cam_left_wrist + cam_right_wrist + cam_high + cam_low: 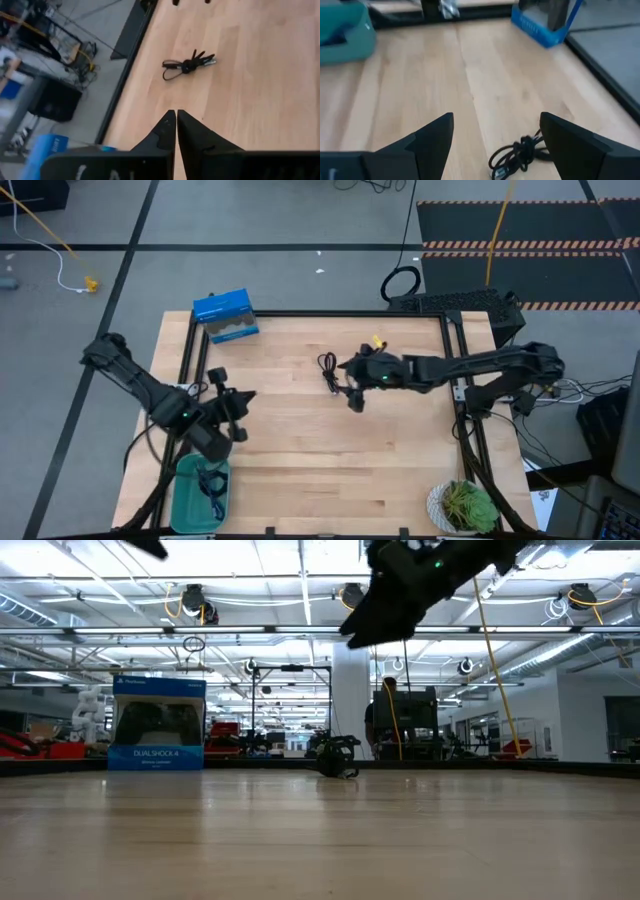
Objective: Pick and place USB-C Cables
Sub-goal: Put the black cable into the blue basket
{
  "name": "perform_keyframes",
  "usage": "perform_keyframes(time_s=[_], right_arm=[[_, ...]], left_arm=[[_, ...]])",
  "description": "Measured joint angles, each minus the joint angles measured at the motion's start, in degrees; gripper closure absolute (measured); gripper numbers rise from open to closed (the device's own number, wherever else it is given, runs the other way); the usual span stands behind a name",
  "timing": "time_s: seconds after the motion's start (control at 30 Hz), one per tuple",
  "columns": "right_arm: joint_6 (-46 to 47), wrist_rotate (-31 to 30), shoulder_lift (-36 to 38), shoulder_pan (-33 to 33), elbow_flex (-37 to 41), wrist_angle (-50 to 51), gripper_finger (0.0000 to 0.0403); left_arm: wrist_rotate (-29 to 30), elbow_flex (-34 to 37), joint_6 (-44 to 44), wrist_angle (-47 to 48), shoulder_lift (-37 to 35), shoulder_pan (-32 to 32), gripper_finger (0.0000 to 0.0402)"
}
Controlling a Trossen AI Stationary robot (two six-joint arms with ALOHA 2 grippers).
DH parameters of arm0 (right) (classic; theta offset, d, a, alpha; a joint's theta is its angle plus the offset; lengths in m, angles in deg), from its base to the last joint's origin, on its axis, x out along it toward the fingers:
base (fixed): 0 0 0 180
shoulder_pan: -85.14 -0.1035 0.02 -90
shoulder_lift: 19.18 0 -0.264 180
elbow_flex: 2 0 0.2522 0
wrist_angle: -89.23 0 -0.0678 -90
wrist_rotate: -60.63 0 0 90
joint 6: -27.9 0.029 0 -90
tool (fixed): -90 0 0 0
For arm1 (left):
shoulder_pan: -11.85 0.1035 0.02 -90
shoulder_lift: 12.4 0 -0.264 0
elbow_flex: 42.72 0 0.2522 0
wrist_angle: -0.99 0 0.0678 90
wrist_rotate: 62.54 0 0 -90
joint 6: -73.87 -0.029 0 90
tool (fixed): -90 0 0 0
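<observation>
**Right tool spread wide above black cable; left tool empty by the tray**

The right tool reaches toward the middle of the desk, its two fingers set far apart with nothing between them. In its wrist view a black cable lies on the wood just below and between the fingers, not touched by either. From above, this cable is a small dark bundle near the back-centre of the desk, just beside the tool. The low view shows the same bundle resting on the desk, with the right arm hanging clear above it.

The left tool is near the desk's left edge, just past a teal tray at the front-left corner. Its fingers are pressed together, gripping nothing. Its wrist view looks across bare wood to the black cable well ahead.

Inside the tray lies a blue-purple cable.

A blue box stands at the back-left of the desk; in the low view it is left of the cable. A green plant sits at the front-right corner.
</observation>
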State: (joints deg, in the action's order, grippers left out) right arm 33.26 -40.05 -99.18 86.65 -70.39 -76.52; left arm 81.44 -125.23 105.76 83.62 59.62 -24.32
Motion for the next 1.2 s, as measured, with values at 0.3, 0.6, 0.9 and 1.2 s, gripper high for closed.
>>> perform_keyframes(time_s=[0.3, 0.6, 0.9, 1.2], right_arm=[[-0.5, -1.7, -9.8, 0.0, -6.1, 7.5, 0.0110], [-1.5, -4.0, -15.4, 0.1, -6.2, 7.4, 0.0110], [-1.1, -5.8, -19.1, 0.4, -6.2, 3.9, 0.0109], [-0.3, -5.9, -22.1, 0.4, -6.2, 0.1, 0.0104]], left_arm=[[-11.1, 17.6, -12.5, -25.0, -7.7, 5.8, 0.0397], [-22.2, 30.6, -32.6, -52.8, -15.8, 14.1, 0.0395], [-24.6, 32.6, -34.8, -56.1, -16.9, 19.9, 0.0381], [-26.7, 32.6, -35.5, -56.7, -16.9, 22.2, 0.0376]])
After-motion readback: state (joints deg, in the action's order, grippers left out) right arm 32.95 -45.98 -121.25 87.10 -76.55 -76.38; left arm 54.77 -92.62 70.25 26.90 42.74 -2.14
